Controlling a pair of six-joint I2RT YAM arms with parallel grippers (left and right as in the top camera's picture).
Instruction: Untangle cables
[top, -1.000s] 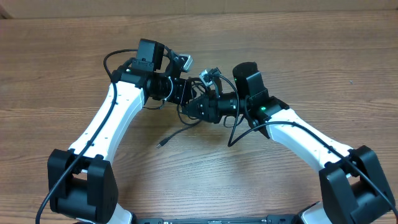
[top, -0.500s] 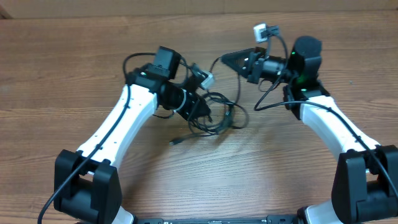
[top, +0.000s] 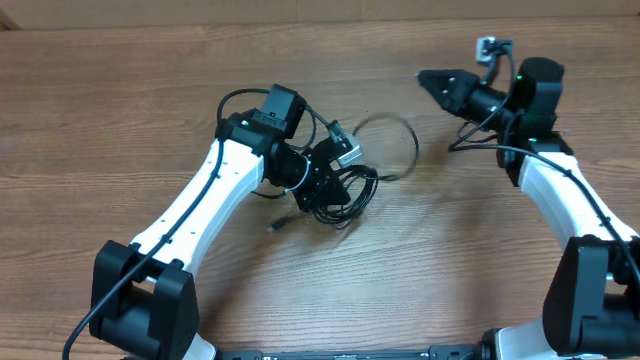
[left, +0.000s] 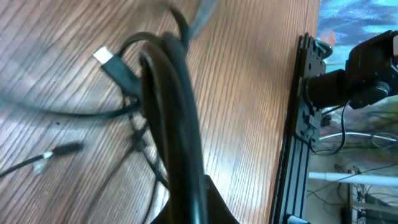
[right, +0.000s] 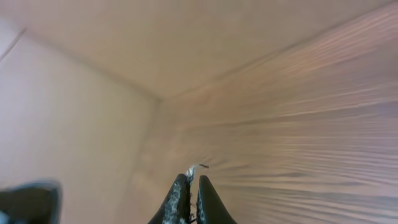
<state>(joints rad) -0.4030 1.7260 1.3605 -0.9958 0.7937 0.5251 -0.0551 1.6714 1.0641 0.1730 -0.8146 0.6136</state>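
Observation:
The cables (top: 345, 195) lie as a black tangle at mid-table, with one thin loop (top: 405, 140) drawn out to the right and a plug end (top: 275, 226) trailing front-left. My left gripper (top: 325, 192) is shut on the tangle. In the left wrist view a thick black strand (left: 177, 112) runs over the gripper (left: 194, 208), next to a silver plug (left: 104, 58). My right gripper (top: 428, 78) is far right and apart from the tangle. Its fingers (right: 193, 186) are shut, with nothing between them. No cord can be traced from that gripper in the overhead view.
A cardboard wall (top: 300, 10) runs along the table's far edge. In the left wrist view the table's edge and a black metal frame (left: 305, 118) stand at the right. A second thin cord end (left: 46, 158) lies on the wood at the left.
My right gripper has swung right and back, away from the tangle, and a loop has come out after it. My left gripper has shifted slightly right with the tangle.

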